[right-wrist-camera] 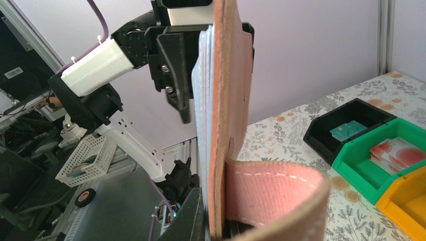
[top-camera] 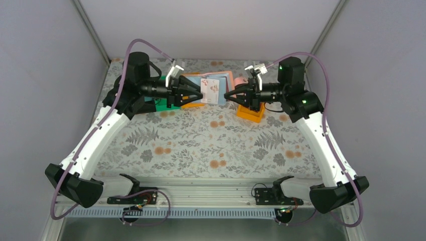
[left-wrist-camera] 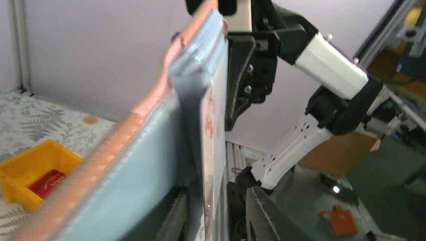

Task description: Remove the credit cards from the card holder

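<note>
The card holder hangs open in the air between both grippers at the back of the table, its brownish-pink cover toward the right arm and its pale blue sleeves toward the left. My right gripper is shut on the cover's lower edge beside the curled closing tab. A whitish credit card with red print stands edge-on at the sleeves. My left gripper straddles that card, jaws apart, with a gap on the right side. From above, the left gripper and right gripper face each other.
An orange bin holding a dark red card sits under the right arm. A black bin, a green bin with reddish cards and another orange bin stand under the left arm.
</note>
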Available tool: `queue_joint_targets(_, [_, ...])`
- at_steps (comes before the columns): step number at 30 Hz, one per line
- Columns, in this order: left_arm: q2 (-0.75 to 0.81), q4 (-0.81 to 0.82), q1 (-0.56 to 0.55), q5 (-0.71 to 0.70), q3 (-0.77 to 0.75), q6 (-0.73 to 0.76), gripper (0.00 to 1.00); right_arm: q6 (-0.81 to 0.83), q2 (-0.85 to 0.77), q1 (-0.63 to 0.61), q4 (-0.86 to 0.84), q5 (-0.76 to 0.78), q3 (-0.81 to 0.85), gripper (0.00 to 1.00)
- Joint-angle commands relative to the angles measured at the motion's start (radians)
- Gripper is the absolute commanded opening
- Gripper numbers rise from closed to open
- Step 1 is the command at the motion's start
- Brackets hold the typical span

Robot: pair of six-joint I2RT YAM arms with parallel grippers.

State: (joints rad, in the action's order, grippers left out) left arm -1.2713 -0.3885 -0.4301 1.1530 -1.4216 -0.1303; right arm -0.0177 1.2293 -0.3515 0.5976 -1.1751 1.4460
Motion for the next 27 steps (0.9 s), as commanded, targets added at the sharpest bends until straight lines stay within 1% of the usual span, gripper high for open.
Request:
queue_joint_targets(1, [0.004, 0.026, -0.028, -0.026, 0.022, -0.026, 0.33, -0.005, -0.01, 0.006, -0.013, -0.044, 0.028, 0.04])
queue_joint_targets(3, [-0.006, 0.037, -0.04, -0.036, 0.026, -0.04, 0.34, -0.005, -0.01, 0.006, -0.013, -0.052, 0.028, 0.04])
queue_joint_targets(4, [-0.012, 0.046, -0.047, -0.035, 0.023, -0.05, 0.32, -0.004, -0.011, 0.006, -0.013, -0.054, 0.026, 0.04])
queue_joint_targets(5, [-0.019, 0.056, -0.051, -0.03, 0.018, -0.057, 0.26, -0.003, -0.013, 0.006, -0.011, -0.054, 0.024, 0.04])
queue_joint_targets(7, [-0.03, 0.058, -0.055, -0.019, -0.006, -0.057, 0.07, 0.002, -0.02, 0.006, -0.011, -0.043, 0.015, 0.04])
queue_joint_targets(8, [-0.033, 0.047, -0.055, -0.015, -0.019, -0.046, 0.03, 0.002, -0.026, 0.006, -0.014, -0.031, 0.007, 0.04])
queue_joint_targets(11, [-0.028, 0.007, -0.043, 0.0, -0.037, -0.017, 0.02, -0.006, -0.053, 0.01, -0.028, 0.052, -0.039, 0.04])
queue_joint_targets(14, [-0.001, -0.018, 0.014, -0.011, 0.009, -0.013, 0.02, -0.02, -0.069, 0.047, -0.028, 0.13, -0.12, 0.04])
queue_joint_targets(16, [0.019, -0.062, 0.07, -0.065, 0.052, 0.016, 0.02, -0.019, -0.066, 0.093, -0.015, 0.131, -0.185, 0.04])
queue_joint_targets(18, [0.04, -0.093, 0.117, -0.089, 0.093, 0.037, 0.02, -0.021, -0.055, 0.133, -0.001, 0.135, -0.252, 0.04])
queue_joint_targets(22, [0.097, -0.133, 0.192, -0.16, 0.175, 0.092, 0.02, -0.03, -0.023, 0.149, 0.013, 0.166, -0.361, 0.04])
queue_joint_targets(24, [0.114, -0.132, 0.232, -0.18, 0.212, 0.093, 0.02, -0.068, -0.017, 0.148, -0.027, 0.154, -0.432, 0.04])
queue_joint_targets(27, [0.125, -0.134, 0.248, -0.194, 0.235, 0.122, 0.02, -0.148, -0.015, 0.114, -0.165, 0.088, -0.576, 0.04])
